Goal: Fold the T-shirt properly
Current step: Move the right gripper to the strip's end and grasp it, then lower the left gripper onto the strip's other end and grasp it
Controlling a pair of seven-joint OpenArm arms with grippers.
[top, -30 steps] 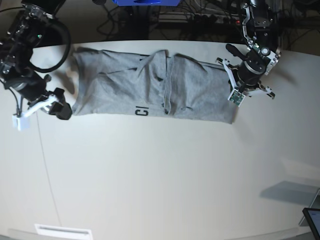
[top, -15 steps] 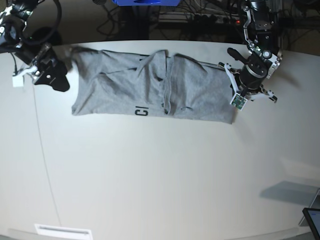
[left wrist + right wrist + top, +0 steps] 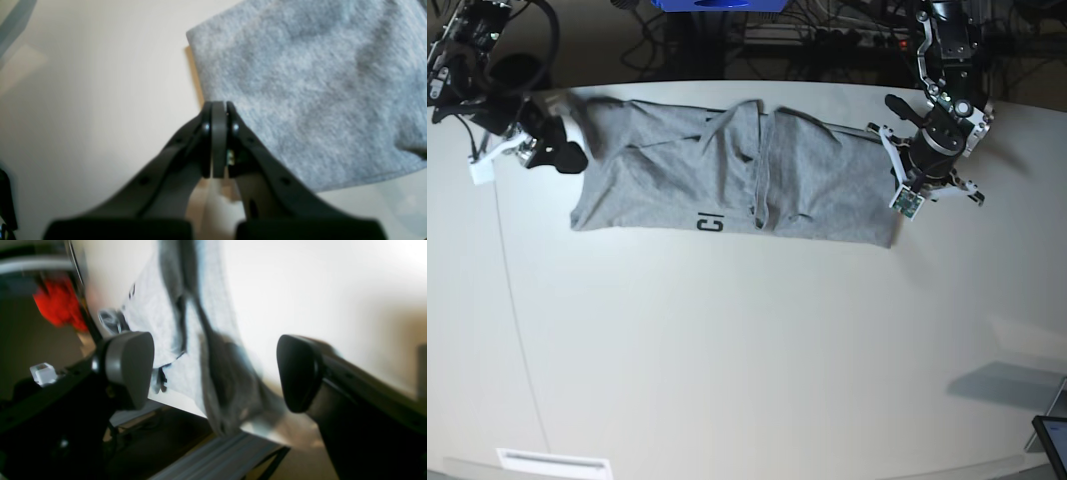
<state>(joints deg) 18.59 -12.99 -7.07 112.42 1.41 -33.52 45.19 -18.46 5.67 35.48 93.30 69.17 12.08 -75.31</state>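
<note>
The grey T-shirt (image 3: 727, 175) lies as a long folded band across the far half of the table, with black letters showing at its near edge. My left gripper (image 3: 890, 160) is at the band's right end. In the left wrist view the left gripper (image 3: 219, 107) is shut, its tips at the edge of the T-shirt (image 3: 310, 100), with no cloth seen between them. My right gripper (image 3: 562, 150) is at the band's top left corner. In the blurred right wrist view the right gripper (image 3: 213, 370) is open, with the T-shirt (image 3: 213, 350) lying between its fingers.
The pale table (image 3: 747, 350) ends in a curved far edge, with cables and a blue object (image 3: 717, 5) behind it. A dark screen corner (image 3: 1052, 440) sits at the near right. A white label (image 3: 552, 462) lies at the near left.
My right arm has swung from the table's left side up and in to the shirt's top left corner. My left gripper has hardly moved at the right end. The shirt lies the same.
</note>
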